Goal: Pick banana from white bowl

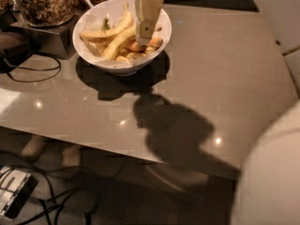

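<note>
The white bowl stands at the table's far left and holds several bananas. The long bright yellow banana lies slanted across its middle. A paler long banana lies behind it, and short orange-tinged bananas lie at the right side. My gripper hangs cream-coloured over the bowl's right half, its tip above the upper end of the long banana, in front of the short ones. It hides part of the bowl's far rim.
A glass jar of brown granola stands on a dark box left of the bowl. A black cable loops on the table's left edge. The robot's white body fills the lower right. A device lies on the floor.
</note>
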`<state>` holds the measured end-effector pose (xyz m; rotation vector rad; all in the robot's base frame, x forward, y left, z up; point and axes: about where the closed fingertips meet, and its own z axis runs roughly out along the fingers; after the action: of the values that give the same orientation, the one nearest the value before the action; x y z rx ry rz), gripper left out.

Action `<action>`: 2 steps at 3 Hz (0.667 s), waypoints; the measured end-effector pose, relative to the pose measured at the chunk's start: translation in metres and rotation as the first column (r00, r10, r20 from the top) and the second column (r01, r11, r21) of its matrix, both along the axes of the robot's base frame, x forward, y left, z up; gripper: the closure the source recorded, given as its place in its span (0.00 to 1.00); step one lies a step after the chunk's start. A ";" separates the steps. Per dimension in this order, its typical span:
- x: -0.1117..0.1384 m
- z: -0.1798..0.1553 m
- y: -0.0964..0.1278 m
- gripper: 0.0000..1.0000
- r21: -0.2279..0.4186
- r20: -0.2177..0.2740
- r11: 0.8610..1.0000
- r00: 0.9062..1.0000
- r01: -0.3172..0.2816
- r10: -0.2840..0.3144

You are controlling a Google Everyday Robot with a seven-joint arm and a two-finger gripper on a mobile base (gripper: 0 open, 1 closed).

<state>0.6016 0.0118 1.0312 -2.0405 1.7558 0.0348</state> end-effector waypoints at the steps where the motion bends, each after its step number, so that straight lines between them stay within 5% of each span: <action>1: 0.015 0.004 0.024 0.07 0.026 -0.011 1.000 1.000 -0.014 0.014; 2: 0.030 0.000 0.042 0.14 0.043 -0.030 0.999 0.999 -0.012 0.014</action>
<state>0.6315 0.0533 1.0309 -2.0314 1.7452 0.1066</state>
